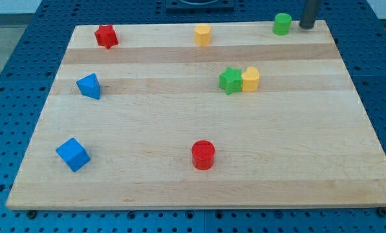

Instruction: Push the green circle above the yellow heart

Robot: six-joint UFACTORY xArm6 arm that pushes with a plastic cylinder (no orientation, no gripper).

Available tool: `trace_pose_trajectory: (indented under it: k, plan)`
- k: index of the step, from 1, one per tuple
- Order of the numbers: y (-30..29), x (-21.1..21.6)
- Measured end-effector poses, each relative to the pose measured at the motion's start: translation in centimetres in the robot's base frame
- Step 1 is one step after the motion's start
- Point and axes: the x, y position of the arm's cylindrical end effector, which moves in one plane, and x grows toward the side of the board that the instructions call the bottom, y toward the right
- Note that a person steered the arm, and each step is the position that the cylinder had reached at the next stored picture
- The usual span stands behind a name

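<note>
Green circle point(282, 24) sat just left of my tip point(307, 26), a bare rod without jaws; an off-centre shove risked overshooting the yellow heart point(250, 79).

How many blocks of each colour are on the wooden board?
Red: 2, a star and a cylinder
Yellow: 2, one at the view's top and one touching the green star
Green: 2, the green circle and the green star
Blue: 2, one above another
Total: 8
My tip is just right of the green circle.
</note>
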Motion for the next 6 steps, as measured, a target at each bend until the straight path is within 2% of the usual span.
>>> trace_pose_trajectory:
  k: [2, 4, 6]
  plan:
    - [-2.1, -1.2]
    - [-8.8, -1.1]
    - [-11.6, 1.3]
